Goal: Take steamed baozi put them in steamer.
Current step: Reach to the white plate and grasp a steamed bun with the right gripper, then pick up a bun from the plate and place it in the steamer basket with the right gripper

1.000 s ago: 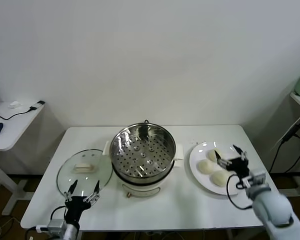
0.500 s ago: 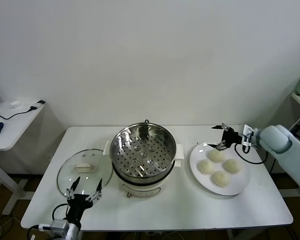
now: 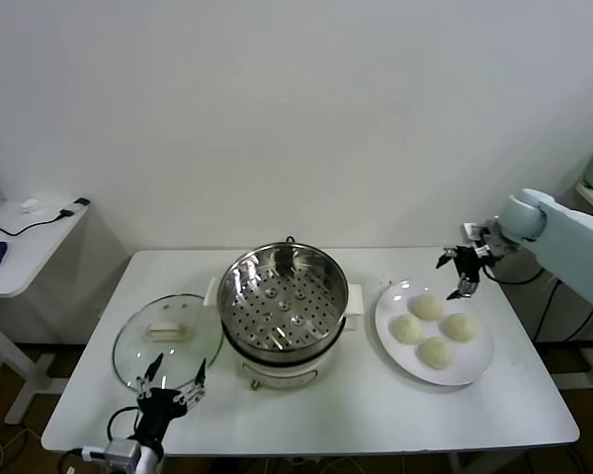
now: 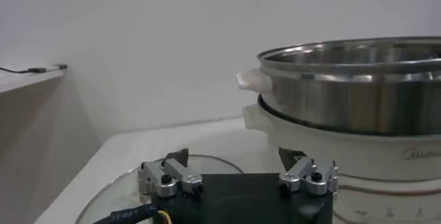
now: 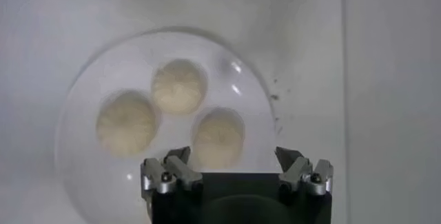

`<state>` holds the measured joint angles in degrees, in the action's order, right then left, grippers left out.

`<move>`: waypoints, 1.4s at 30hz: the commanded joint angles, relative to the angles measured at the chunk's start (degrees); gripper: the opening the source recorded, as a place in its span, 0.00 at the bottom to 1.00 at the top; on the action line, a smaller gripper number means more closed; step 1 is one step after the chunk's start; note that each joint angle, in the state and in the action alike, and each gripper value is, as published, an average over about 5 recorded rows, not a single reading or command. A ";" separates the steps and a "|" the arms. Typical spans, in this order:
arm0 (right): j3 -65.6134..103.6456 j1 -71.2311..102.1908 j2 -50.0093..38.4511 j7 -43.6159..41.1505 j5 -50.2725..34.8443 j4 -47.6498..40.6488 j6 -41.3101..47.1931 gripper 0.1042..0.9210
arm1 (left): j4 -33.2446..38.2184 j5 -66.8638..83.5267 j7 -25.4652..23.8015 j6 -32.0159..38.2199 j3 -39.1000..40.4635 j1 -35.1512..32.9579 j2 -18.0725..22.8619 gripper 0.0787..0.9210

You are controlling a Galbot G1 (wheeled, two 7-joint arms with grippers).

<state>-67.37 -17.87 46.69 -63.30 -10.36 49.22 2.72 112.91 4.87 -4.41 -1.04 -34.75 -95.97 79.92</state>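
Observation:
Several cream-white steamed baozi [image 3: 426, 306] lie on a flat white plate [image 3: 466, 366] at the table's right. From the right wrist, three of them show, the nearest baozi [image 5: 218, 136] just beyond the fingertips. My right gripper [image 3: 460, 269] hovers open above the plate's far edge, holding nothing; it is also seen as the right gripper [image 5: 232, 155]. The steel steamer [image 3: 282, 301] stands at the table's middle, its perforated tray bare. My left gripper [image 3: 168, 388] waits open near the front left, facing the back wall; the left gripper [image 4: 236, 156] is empty.
A round glass lid [image 3: 168, 333] lies flat left of the steamer, just ahead of my left gripper. The white table's front edge [image 3: 376, 434] runs close below. A side table [image 3: 20, 242] with cables stands at the far left.
My right arm swung from the plate's near right side across to its far edge, uncovering the baozi. My left gripper stayed nearly still.

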 commanded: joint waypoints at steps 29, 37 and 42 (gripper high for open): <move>10.08 11.18 13.46 2.81 5.62 -19.34 0.91 0.76 | 0.08 -0.96 -1.25 1.03 1.06 -1.44 0.96 0.88; 1.26 1.36 8.43 1.47 -0.38 -7.44 2.99 0.69 | 0.81 -1.52 -1.16 0.56 0.93 -2.26 0.95 0.88; -12.62 -16.30 7.23 -0.16 -9.61 2.83 1.52 0.68 | 1.68 -1.77 -1.13 0.39 0.93 -2.69 0.87 0.88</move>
<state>-67.12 -17.90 56.15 -62.43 -11.49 40.81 4.38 114.14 3.11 -5.52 -0.51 -33.79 -98.49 80.85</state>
